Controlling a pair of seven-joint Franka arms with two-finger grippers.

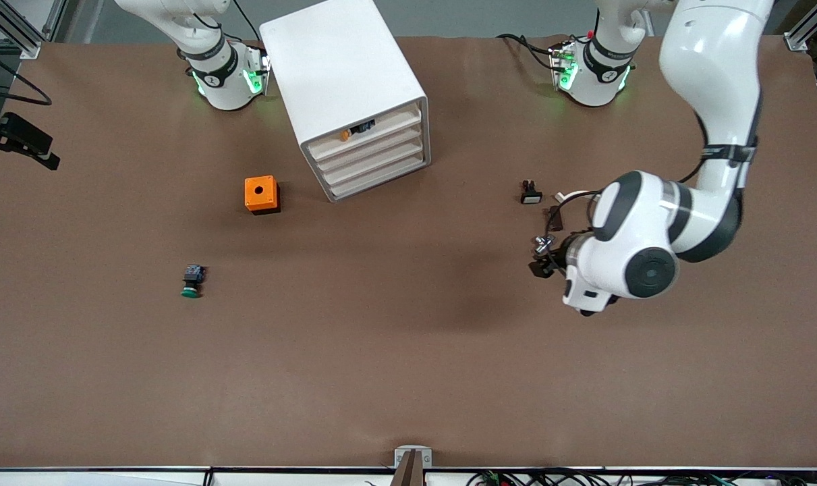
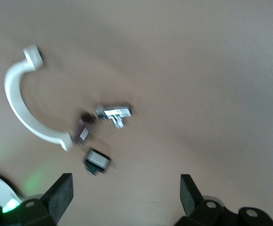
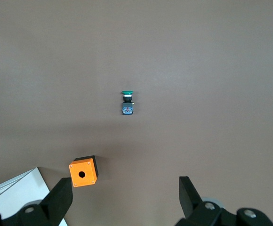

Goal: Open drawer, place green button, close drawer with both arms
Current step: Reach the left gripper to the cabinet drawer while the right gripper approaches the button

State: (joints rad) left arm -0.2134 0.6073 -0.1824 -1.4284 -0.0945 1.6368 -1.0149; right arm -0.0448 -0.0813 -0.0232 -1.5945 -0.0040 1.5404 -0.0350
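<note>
The white cabinet (image 1: pixel 344 74) stands near the robots' bases, its stacked tray drawers (image 1: pixel 374 158) all shut. The green-capped button (image 1: pixel 191 281) lies on its side on the table toward the right arm's end, nearer to the front camera than the cabinet. It also shows small in the right wrist view (image 3: pixel 127 102). My left gripper (image 1: pixel 543 260) is open and empty over small parts on the table at the left arm's end, its fingers (image 2: pixel 61 193) wide apart. My right gripper (image 3: pixel 125 197) is open and empty, high above the table, and is at the left edge of the front view.
An orange cube with a hole (image 1: pixel 262 194) sits beside the cabinet, also seen in the right wrist view (image 3: pixel 83 172). A black-and-white switch part (image 1: pixel 531 192) lies close to the left gripper, also in the left wrist view (image 2: pixel 97 161), with a metal piece (image 2: pixel 114 113) and white curved handle (image 2: pixel 19 101).
</note>
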